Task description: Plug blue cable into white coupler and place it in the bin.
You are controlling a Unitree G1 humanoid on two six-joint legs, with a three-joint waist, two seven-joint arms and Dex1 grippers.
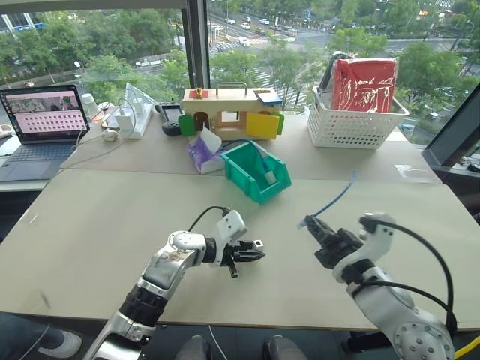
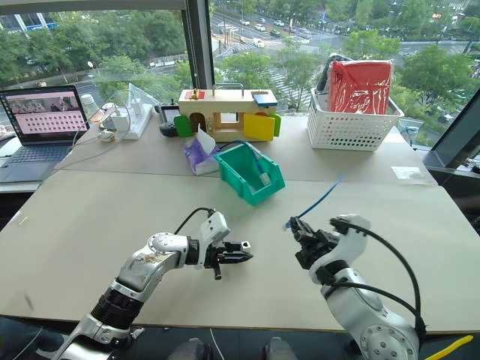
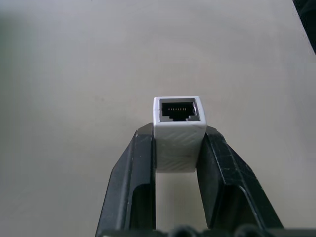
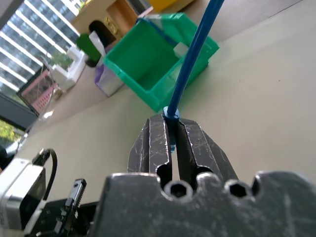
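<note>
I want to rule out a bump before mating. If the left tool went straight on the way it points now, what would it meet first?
Probably the right tool holding the blue cable; the left tool, gripping the white coupler, points across at it over bare table. Depth is uncertain.

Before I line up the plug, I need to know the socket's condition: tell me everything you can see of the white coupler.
The white coupler is a small blocky piece of white plastic with faint diagonal ribbing on its side. One end face carries a dark socket opening with a row of fine metal contacts inside, unobstructed and empty. It is clamped by its sides between the two black fingers of the left tool, socket end protruding past the fingertips, held above the tan table without touching it. Nothing is plugged in.
</note>
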